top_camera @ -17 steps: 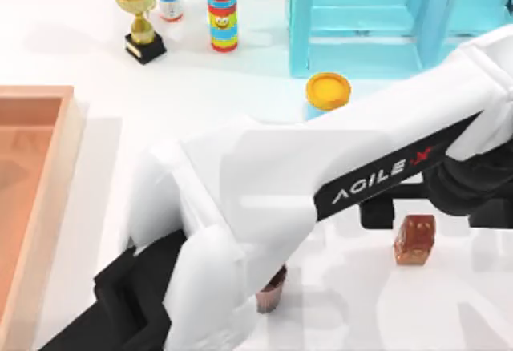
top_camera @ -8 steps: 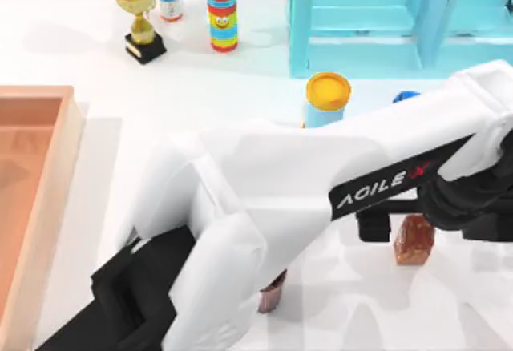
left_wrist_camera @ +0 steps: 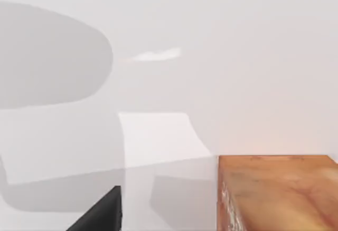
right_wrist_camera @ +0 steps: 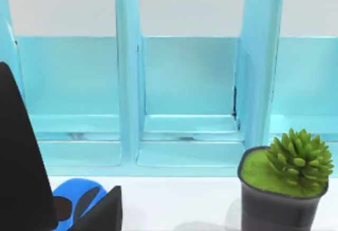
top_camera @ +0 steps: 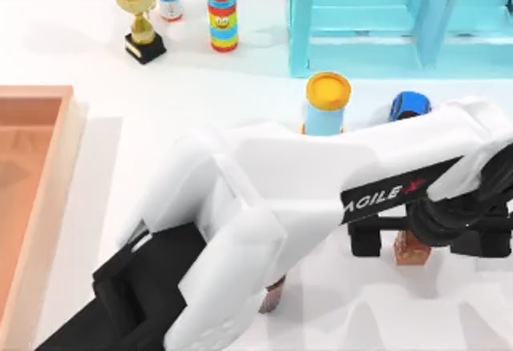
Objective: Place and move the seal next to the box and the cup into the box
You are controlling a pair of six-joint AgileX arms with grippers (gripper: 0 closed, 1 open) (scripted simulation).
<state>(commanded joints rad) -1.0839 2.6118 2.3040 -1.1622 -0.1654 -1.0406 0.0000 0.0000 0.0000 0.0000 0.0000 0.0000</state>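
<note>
At the table's right side, left gripper (top_camera: 413, 239) straddles the seal (top_camera: 410, 248), fingers wide either side (not clamped). Cup (top_camera: 272, 295) sits under the arm; box (top_camera: 48, 199) far left.

The left arm (top_camera: 321, 199) bears the lettering "AGILE" on a black band

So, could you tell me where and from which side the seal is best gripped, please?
The seal stands upright on the table at the top view's right, and the left gripper hangs right above it. Probably best to come straight down and pinch its two flat opposite sides, below the rounded top, which would likely slip.
</note>
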